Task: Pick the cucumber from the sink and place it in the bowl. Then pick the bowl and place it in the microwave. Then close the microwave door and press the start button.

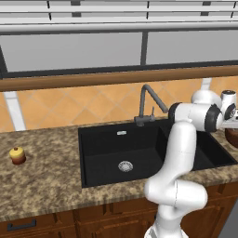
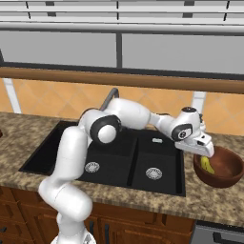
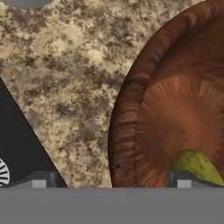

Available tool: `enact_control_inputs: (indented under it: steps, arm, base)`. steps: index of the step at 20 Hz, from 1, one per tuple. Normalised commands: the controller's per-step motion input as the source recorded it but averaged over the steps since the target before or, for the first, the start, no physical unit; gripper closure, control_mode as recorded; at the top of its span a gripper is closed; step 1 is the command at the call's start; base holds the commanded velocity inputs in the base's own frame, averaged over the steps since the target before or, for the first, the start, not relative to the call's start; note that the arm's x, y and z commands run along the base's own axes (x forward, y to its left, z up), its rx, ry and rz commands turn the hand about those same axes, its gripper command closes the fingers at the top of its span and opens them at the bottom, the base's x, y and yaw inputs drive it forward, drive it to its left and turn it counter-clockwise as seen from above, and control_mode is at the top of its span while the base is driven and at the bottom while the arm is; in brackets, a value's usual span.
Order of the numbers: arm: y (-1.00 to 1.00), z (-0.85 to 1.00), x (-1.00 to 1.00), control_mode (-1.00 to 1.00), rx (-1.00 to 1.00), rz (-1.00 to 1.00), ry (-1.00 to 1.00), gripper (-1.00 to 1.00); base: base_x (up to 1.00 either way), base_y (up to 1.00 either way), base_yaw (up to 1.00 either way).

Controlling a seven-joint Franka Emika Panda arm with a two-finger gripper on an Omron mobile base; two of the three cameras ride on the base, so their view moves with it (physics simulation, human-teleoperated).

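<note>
Jaws spread wide on my end, straddling the near rim of the bowl at right of frame; the cucumber lies inside it, on the granite surface beside the sink.

Even, shadowless rendered light fills every view. The speckled counter looks coarse and pixelated. The bowl appears soft and blurred up close.
</note>
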Motion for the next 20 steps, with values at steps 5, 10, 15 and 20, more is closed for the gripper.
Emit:
enact_control_inputs:
  steps: [5, 10, 15, 20]
  arm:
    - [0.0, -0.17, 0.07, -1.0, 0.0, 0.0, 0.01, 1.0]
    - [0.0, -0.07, -0.01, -1.0, 0.0, 0.0, 0.0, 1.0]
    - [0.02, 0.07, -0.24, -1.0, 0.0, 0.0, -0.08, 1.0]
    - [0.24, 0.44, -0.53, -1.0, -0.05, 0.0, -0.1, 1.0]
  base:
    - [0.0, 0.0, 0.0]
    - [0.0, 0.0, 0.0]
    - [0.0, 0.0, 0.0]
    - [0.0, 0.0, 0.0]
